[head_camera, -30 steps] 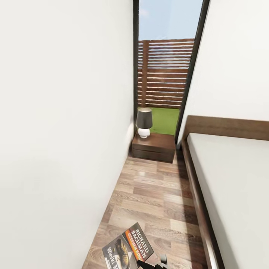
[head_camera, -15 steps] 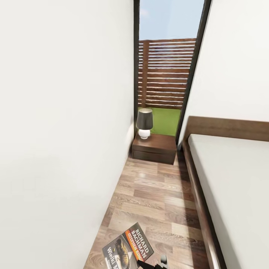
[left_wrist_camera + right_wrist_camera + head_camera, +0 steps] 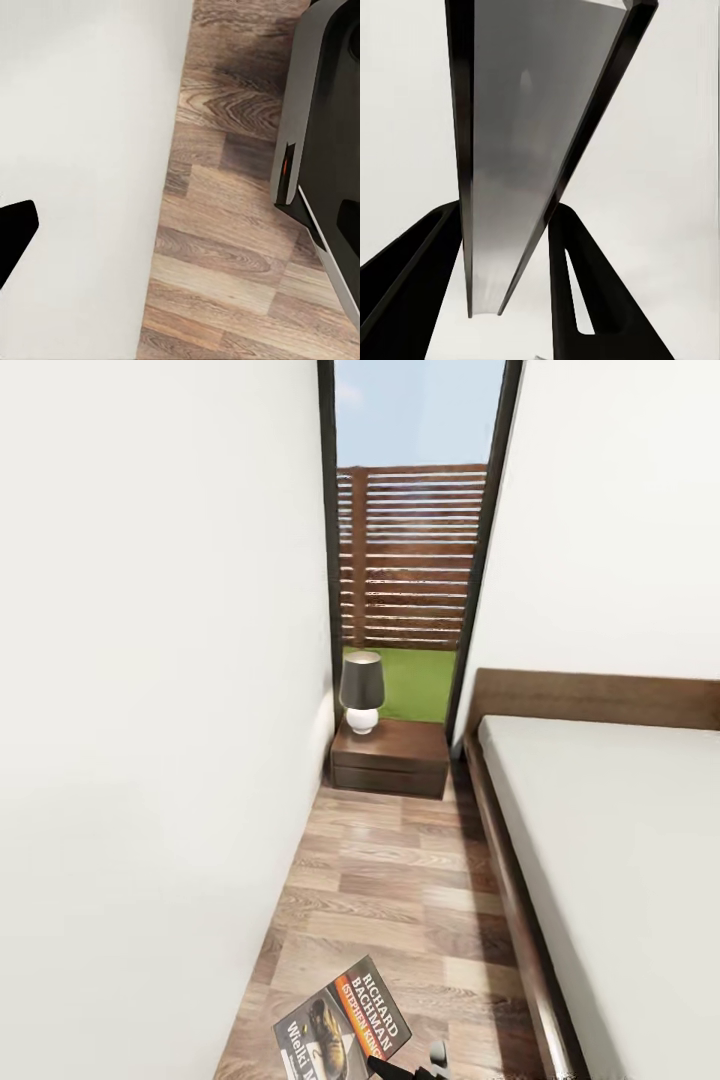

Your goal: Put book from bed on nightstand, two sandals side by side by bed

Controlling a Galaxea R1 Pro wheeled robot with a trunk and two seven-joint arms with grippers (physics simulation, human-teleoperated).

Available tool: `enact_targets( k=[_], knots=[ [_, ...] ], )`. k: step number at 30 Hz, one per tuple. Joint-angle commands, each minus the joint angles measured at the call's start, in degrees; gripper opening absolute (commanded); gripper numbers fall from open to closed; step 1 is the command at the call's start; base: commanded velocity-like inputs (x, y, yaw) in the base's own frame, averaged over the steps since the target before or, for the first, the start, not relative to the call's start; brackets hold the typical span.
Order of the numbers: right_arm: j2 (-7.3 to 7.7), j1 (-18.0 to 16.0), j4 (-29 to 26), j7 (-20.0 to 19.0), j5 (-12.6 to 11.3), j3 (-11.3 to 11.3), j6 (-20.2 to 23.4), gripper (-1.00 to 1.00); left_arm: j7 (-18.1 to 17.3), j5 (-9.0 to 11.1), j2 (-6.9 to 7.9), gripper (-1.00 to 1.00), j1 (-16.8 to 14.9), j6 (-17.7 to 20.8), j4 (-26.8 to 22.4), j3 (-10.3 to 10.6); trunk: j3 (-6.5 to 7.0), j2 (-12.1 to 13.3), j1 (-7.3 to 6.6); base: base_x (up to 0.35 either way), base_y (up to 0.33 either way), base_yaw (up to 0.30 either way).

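Note:
The book (image 3: pixel 345 1020), dark grey with an orange band and "RICHARD BACHMAN" lettering, hangs low over the wood floor, and my right gripper (image 3: pixel 405 1065) is shut on its lower edge. In the right wrist view the book (image 3: pixel 525 112) stands edge-on between the two black fingers (image 3: pixel 585 285). The nightstand (image 3: pixel 390 755) sits ahead at the end of the aisle, beside the headboard (image 3: pixel 600 700). The bed (image 3: pixel 620 860) runs along the right side. My left gripper (image 3: pixel 184 229) is open over the floor by the wall. The sandals are out of view.
A dark-shaded lamp (image 3: pixel 361 690) stands on the left part of the nightstand top. A white wall (image 3: pixel 150 710) closes the aisle's left side and the bed frame (image 3: pixel 510 880) its right. A tall window (image 3: pixel 410 540) rises behind. My base (image 3: pixel 322 112) is close to the left gripper.
The whole picture has shifted left, so the camera has turned or moved; nightstand and bed sit slightly nearer. The book stays the same in my right gripper.

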State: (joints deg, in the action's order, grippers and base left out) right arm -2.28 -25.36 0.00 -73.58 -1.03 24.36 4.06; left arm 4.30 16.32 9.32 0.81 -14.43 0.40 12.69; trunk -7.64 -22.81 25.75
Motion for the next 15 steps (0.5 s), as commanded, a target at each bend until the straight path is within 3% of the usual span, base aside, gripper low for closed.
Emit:
enact_targets(
  k=[1, 15],
  knots=[
    [-0.01, 0.0, 0.0, -0.1, -0.1, 0.1, 0.4, -1.00, 0.1, 0.4, -0.01, 1.00, 0.0, -0.2, 0.0, 0.5, -0.10, -0.1, 0.03, 0.013, -0.001, -0.163],
    [-0.08, 0.0, 0.0, -0.1, -0.1, 0.0, 0.4, -1.00, 0.1, 0.4, -0.01, 1.00, 0.0, -0.2, 0.0, 0.5, -0.10, -0.1, 0.03, 0.004, 0.000, -0.048]
  ],
)
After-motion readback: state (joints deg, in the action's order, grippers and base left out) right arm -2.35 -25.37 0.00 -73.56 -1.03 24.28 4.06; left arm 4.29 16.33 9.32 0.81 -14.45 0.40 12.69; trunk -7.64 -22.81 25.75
